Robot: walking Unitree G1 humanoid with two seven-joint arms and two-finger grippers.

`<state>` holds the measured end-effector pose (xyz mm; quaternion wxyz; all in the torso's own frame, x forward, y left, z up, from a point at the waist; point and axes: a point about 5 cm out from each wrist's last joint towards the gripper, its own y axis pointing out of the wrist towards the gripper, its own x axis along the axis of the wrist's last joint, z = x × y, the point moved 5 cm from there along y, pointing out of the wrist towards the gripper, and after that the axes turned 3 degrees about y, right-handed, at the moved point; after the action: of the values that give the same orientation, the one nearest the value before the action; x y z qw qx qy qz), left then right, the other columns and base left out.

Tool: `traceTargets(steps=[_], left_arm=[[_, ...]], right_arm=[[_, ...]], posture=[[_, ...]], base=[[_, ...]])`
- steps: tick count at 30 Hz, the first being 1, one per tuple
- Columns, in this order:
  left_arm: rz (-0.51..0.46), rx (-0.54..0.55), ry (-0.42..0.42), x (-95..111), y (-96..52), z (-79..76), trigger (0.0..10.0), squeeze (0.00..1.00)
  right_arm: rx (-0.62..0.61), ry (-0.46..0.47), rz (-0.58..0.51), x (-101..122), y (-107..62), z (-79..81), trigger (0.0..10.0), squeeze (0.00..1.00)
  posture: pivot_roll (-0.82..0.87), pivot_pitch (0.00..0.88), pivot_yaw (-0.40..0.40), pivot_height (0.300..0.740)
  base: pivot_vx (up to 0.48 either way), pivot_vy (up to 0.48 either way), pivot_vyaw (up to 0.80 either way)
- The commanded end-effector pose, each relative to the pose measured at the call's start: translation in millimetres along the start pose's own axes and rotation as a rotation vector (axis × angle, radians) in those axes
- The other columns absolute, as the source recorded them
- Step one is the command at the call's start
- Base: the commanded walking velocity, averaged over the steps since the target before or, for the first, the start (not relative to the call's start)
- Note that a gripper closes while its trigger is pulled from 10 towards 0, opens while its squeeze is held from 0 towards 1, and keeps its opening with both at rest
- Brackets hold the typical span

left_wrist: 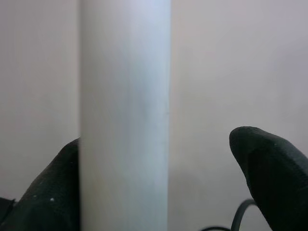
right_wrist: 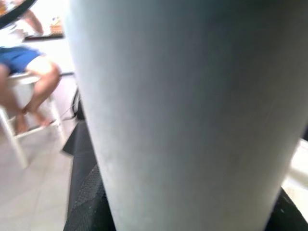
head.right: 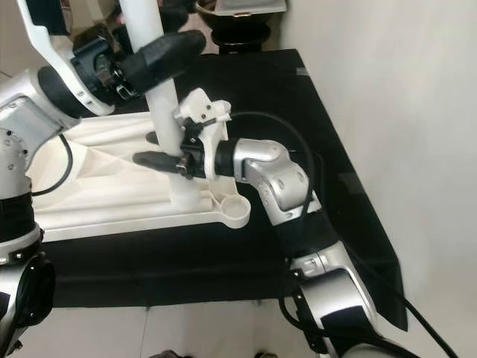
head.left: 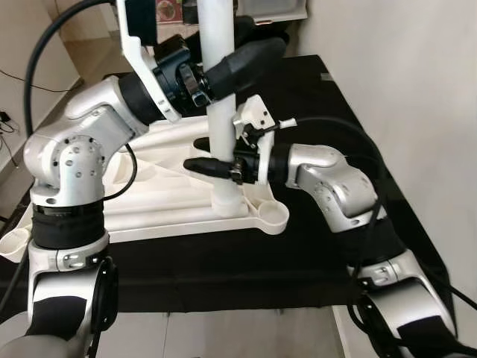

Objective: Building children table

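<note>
While only the right gripper is pinching it, left gripper [head.left: 250, 63] high and right gripper [head.left: 200, 154] low, the smooth white table leg [head.left: 220, 112] is held upright beside the white tabletop's [head.left: 179, 205] corner socket.

Home: tiled floor [right_wrist: 33, 192], seated person [right_wrist: 29, 72]

The table leg [head.left: 220, 112] was plain white, as was the upturned table top [head.left: 171, 201], which lay on a black mat [head.left: 313, 246]. Both grippers, left [head.left: 246, 60] and right [head.left: 205, 154], had black fingers on silver arms; a seated person [right_wrist: 29, 72] wore blue shorts
</note>
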<state>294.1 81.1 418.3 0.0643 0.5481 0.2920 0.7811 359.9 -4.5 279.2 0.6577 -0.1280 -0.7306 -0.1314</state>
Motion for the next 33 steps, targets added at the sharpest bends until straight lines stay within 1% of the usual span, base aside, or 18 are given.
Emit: traceTargets(steps=[1, 2, 3, 6, 7, 10, 11, 14, 15, 16, 17, 20, 21, 22, 25, 28, 31, 33], left_arm=[[-0.039, 0.027, 0.049, 16.6, -9.4, -0.2, 10.0, 1.00], [-0.049, 0.063, 0.079, 22.6, -15.1, 1.3, 10.0, 1.00], [-0.078, 0.180, 0.128, 34.9, -29.3, 9.1, 10.0, 1.00], [-0.080, 0.289, 0.158, 39.0, -41.6, 17.1, 10.0, 1.00], [-0.064, 0.341, 0.168, 36.7, -50.0, 18.8, 10.0, 0.53], [-0.052, 0.373, 0.174, 34.9, -55.6, 19.3, 10.0, 0.53], [-0.020, 0.402, 0.172, 25.9, -64.1, 15.8, 10.0, 0.00], [0.024, 0.435, 0.138, 7.3, -73.9, 8.7, 10.0, 0.00], [0.095, 0.465, 0.086, -20.5, -83.8, -4.7, 10.0, 0.00], [0.095, 0.465, 0.086, -20.5, -83.8, -4.7, 10.0, 0.00], [0.198, 0.479, 0.034, -52.3, -93.8, -23.4, 10.0, 0.00], [0.466, 0.447, -0.071, -118.8, -114.2, -79.9, 10.0, 0.00], [0.466, 0.447, -0.071, -118.8, -114.2, -79.9, 10.0, 0.00], [0.527, 0.441, -0.090, -133.3, -120.8, -92.9, 10.0, 0.00], [0.567, 0.439, -0.104, -141.2, -125.2, -102.9, 10.0, 0.00], [0.657, 0.490, -0.149, -157.4, -140.4, -123.7, 10.0, 0.00], [0.715, 0.609, -0.128, -163.4, -157.6, -126.5, 10.0, 0.00], [0.715, 0.609, -0.128, -163.4, -157.6, -126.5, 10.0, 0.00]], right_arm=[[-0.073, 0.013, -0.061, 11.5, -7.3, -14.9, 0.0, 0.00], [-0.115, 0.014, -0.094, 17.9, -12.0, -24.0, 0.0, 0.00], [-0.217, 0.005, -0.138, 27.6, -25.8, -45.8, 0.0, 0.00], [-0.274, -0.008, -0.137, 28.8, -36.0, -58.9, 0.0, 0.00], [-0.293, -0.022, -0.120, 26.8, -41.3, -63.7, 0.0, 0.00], [-0.305, -0.032, -0.108, 25.3, -44.7, -66.7, 0.0, 0.00], [-0.321, -0.050, -0.086, 23.2, -49.1, -70.4, 0.0, 0.00], [-0.330, -0.060, -0.068, 21.7, -53.0, -73.7, 0.0, 0.00], [-0.289, -0.066, -0.059, 22.2, -55.9, -70.9, 4.5, 0.00], [-0.289, -0.066, -0.059, 22.2, -55.9, -70.9, 4.5, 0.00], [-0.208, -0.071, -0.067, 24.2, -57.3, -62.5, 10.0, 0.00], [0.051, -0.055, -0.106, 31.2, -62.8, -31.9, 10.0, 0.00], [0.051, -0.055, -0.106, 31.2, -62.8, -31.9, 10.0, 0.00], [0.116, -0.067, -0.086, 27.5, -63.9, -23.6, 10.0, 0.00], [0.159, -0.076, -0.074, 25.2, -64.6, -18.3, 10.0, 0.00], [0.302, -0.081, -0.048, 19.2, -66.3, -0.8, 10.0, 0.00], [0.421, -0.069, -0.046, 17.3, -66.0, 13.1, 10.0, 0.00], [0.421, -0.069, -0.046, 17.3, -66.0, 13.1, 10.0, 0.00]], posture=[[-0.07, 0.091, 0.053, 0.740], [-0.06, 0.097, 0.051, 0.740], [-0.05, 0.106, 0.048, 0.740], [-0.04, 0.116, 0.044, 0.740], [-0.04, 0.135, 0.041, 0.740], [-0.04, 0.135, 0.041, 0.740], [-0.04, 0.155, 0.037, 0.740], [-0.03, 0.180, 0.033, 0.740], [-0.01, 0.228, 0.029, 0.740], [-0.01, 0.228, 0.029, 0.740], [-0.01, 0.247, 0.029, 0.740], [0.01, 0.311, 0.027, 0.740], [0.01, 0.311, 0.027, 0.740], [0.01, 0.327, 0.029, 0.740], [0.01, 0.333, 0.030, 0.740], [0.02, 0.381, 0.035, 0.740], [0.03, 0.406, 0.041, 0.740], [0.03, 0.406, 0.041, 0.740]], base=[[0.000, 0.000, 0.00], [0.000, 0.000, 0.00], [0.000, 0.000, 0.00], [0.000, 0.000, 0.00], [0.000, 0.000, 0.00], [0.000, 0.000, 0.00], [0.000, 0.000, 0.00], [0.000, 0.000, 0.00], [0.000, 0.000, 0.00], [0.000, 0.000, 0.00], [0.000, 0.000, 0.00], [0.000, 0.000, 0.00], [0.000, 0.000, 0.00], [0.000, 0.000, 0.00], [0.000, 0.000, 0.00], [0.000, 0.000, 0.00], [0.000, 0.000, 0.00], [0.000, 0.000, 0.00]])
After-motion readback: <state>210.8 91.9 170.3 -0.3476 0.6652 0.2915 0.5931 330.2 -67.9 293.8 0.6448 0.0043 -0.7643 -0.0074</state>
